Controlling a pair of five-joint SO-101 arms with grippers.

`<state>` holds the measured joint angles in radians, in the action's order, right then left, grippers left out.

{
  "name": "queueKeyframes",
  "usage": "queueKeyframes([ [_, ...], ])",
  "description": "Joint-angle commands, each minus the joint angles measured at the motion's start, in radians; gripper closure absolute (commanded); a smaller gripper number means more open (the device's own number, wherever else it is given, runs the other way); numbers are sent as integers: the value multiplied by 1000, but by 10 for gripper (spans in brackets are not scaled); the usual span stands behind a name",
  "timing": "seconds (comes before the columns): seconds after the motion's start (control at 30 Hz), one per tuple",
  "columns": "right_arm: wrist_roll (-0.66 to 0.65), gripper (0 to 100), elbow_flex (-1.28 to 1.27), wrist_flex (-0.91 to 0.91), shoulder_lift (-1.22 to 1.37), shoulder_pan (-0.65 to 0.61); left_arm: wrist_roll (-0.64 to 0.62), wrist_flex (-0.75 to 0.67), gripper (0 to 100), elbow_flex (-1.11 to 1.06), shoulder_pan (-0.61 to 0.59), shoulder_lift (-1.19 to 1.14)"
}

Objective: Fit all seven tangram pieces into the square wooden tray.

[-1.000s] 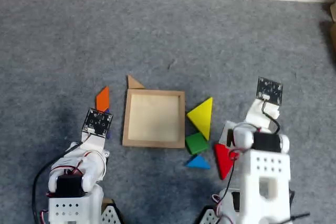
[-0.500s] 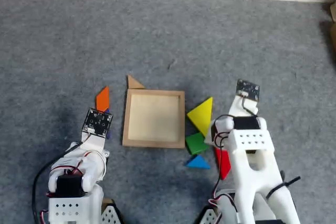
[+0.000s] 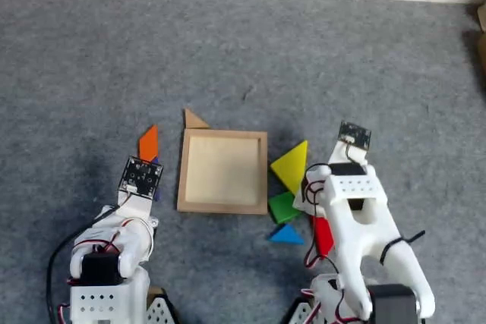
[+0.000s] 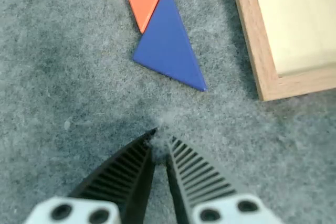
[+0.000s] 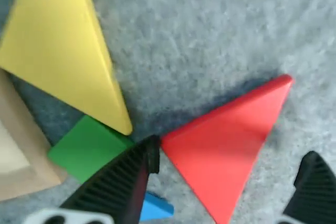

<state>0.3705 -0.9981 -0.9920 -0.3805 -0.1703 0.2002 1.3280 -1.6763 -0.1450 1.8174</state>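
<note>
Centred on the grey carpeted surface (image 3: 91, 58): the square wooden tray (image 3: 183, 176), pale floor bare, tangram pieces loose around it. At the 11 o'clock corner, a tan triangle (image 3: 195, 119); at 10 o'clock, an orange parallelogram (image 3: 148, 143); just beside the rim at 3 o'clock, a yellow triangle (image 3: 291, 167); at 4 o'clock, a green square (image 3: 283, 207); at 5 o'clock, a small blue triangle (image 3: 287, 234); farther out at 4 o'clock, a red triangle (image 3: 322, 237), partly under the right arm (image 3: 357, 210). Touching the orange parallelogram, at 9 o'clock of the tray: a dark blue triangle (image 4: 170, 48). Pressed closed on nothing, the left tool (image 4: 161, 137), low over the carpet near the dark blue triangle. Spread wide, the right tool (image 5: 231, 163), one jaw on either side of the red triangle, with one tip close to the green square.
</note>
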Motion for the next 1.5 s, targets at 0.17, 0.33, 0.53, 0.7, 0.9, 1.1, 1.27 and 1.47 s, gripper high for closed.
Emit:
queueKeyframes([
  [0.17, 11, 611, 62, 13, 76, -13, -5, 6, 995, -19, -10, 4],
  [0.33, 11, 612, 62, 13, 81, -8, -5, 6, 995, -19, -10, 4],
  [0.53, 11, 612, 62, 13, 81, -7, -5, 6, 995, -19, -10, 4],
  [0.7, 11, 612, 64, 13, 81, -7, -5, 6, 995, -19, -10, 4],
  [0.9, 11, 612, 56, 61, 81, -7, -5, 6, 995, -19, -10, 4],
  [1.1, 11, 612, 56, 64, 77, 2, -5, 6, 995, -19, -10, 4],
  [1.27, 11, 612, 56, 62, 79, 38, -5, 6, 995, -19, -10, 4],
  [1.47, 6, 612, 54, 61, 81, 31, -5, 6, 995, -19, -10, 4],
])
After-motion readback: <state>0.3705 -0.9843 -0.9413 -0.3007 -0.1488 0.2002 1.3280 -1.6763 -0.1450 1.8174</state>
